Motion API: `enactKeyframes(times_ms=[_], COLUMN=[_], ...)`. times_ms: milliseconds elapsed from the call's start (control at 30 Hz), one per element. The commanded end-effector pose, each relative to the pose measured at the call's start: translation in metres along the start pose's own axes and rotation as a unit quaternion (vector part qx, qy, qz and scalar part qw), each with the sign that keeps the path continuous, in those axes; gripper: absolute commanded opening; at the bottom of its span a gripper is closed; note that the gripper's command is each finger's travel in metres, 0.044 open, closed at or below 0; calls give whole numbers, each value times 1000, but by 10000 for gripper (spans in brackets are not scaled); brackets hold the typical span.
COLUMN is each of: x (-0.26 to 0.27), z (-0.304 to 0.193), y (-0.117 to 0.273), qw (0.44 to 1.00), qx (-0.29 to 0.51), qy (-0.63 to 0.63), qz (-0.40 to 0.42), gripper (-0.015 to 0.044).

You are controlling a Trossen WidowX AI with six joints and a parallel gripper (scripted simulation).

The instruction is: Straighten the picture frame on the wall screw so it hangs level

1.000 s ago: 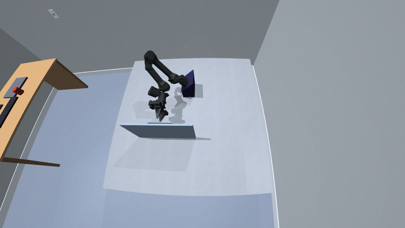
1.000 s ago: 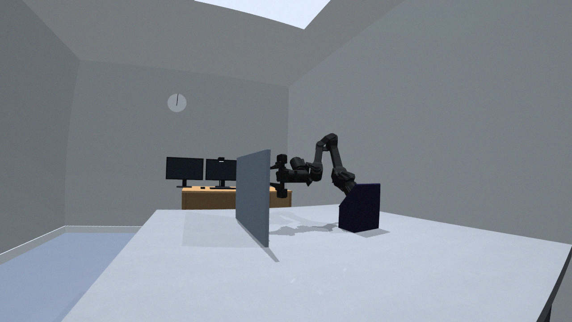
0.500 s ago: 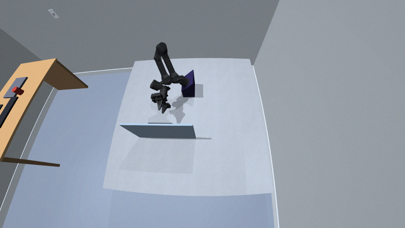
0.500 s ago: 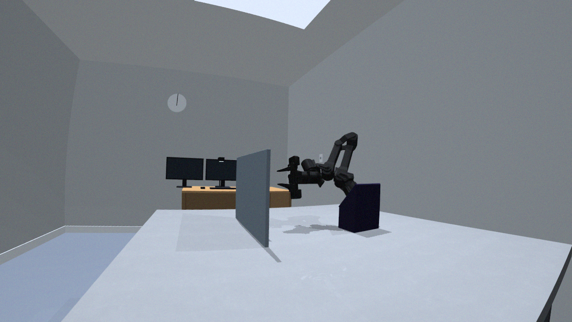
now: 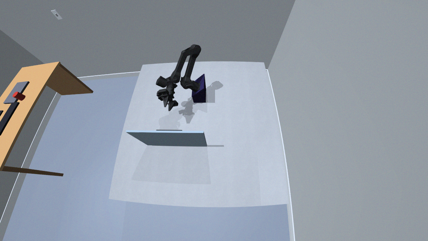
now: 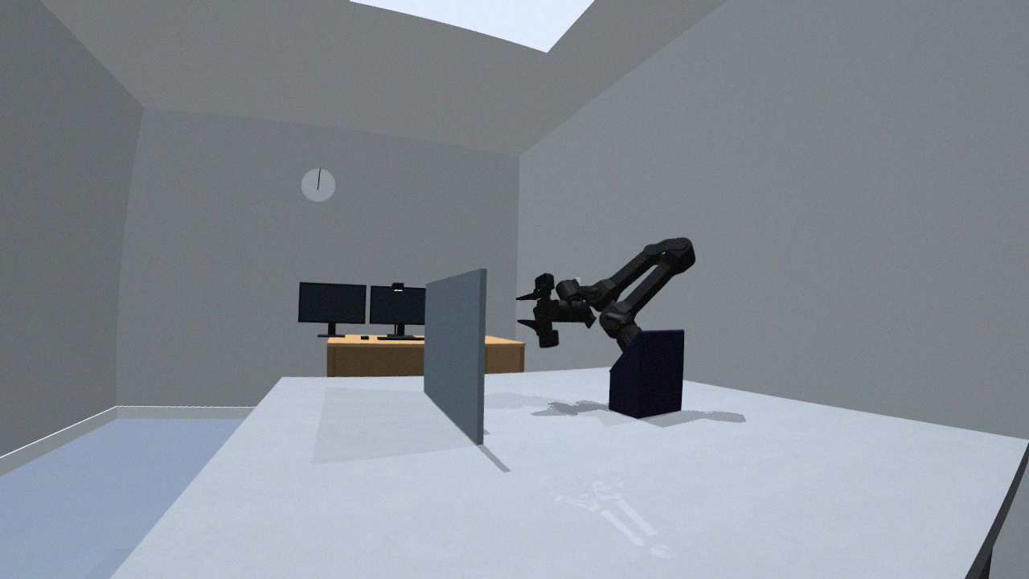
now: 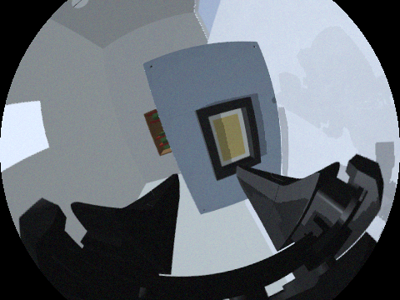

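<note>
The picture frame (image 7: 209,139), black with a pale mat and a yellow picture, hangs on the blue-grey panel (image 5: 176,138) (image 6: 454,345) (image 7: 187,79). In the top view the frame shows only as a thin dark strip. In the turned wrist view its edges run roughly parallel to the panel's; the lens bends the lines, so I cannot tell whether it is exactly level. The screw and notched strip are hidden. My gripper (image 5: 167,108) (image 6: 518,310) (image 7: 208,175) is open and empty, back from the frame with a gap between.
The panel stands upright on the white table (image 5: 239,167) (image 6: 647,489). The arm's dark purple base (image 5: 199,92) (image 6: 647,374) stands on the frame's side of the panel. A wooden desk (image 5: 38,77) (image 6: 374,359) with monitors is beyond the table.
</note>
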State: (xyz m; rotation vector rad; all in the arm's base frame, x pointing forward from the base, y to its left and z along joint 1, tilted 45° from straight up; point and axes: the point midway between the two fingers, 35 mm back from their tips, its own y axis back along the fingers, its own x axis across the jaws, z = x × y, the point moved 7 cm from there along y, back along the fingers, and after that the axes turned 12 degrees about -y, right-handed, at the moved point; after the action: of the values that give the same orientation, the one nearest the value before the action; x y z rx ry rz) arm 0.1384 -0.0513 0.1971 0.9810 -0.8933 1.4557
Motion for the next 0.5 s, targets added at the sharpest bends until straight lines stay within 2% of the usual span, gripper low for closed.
enactKeyframes(times_ms=[0, 200, 300, 467], x=[10, 9, 14, 15], z=[-14, -10, -15, -16], y=[23, 19, 23, 23], qw=[1000, 1000, 997, 997], qx=[6, 3, -4, -5], qy=[-13, -13, -72, -77], qz=[1, 0, -21, -23], gripper=[260, 260, 260, 260])
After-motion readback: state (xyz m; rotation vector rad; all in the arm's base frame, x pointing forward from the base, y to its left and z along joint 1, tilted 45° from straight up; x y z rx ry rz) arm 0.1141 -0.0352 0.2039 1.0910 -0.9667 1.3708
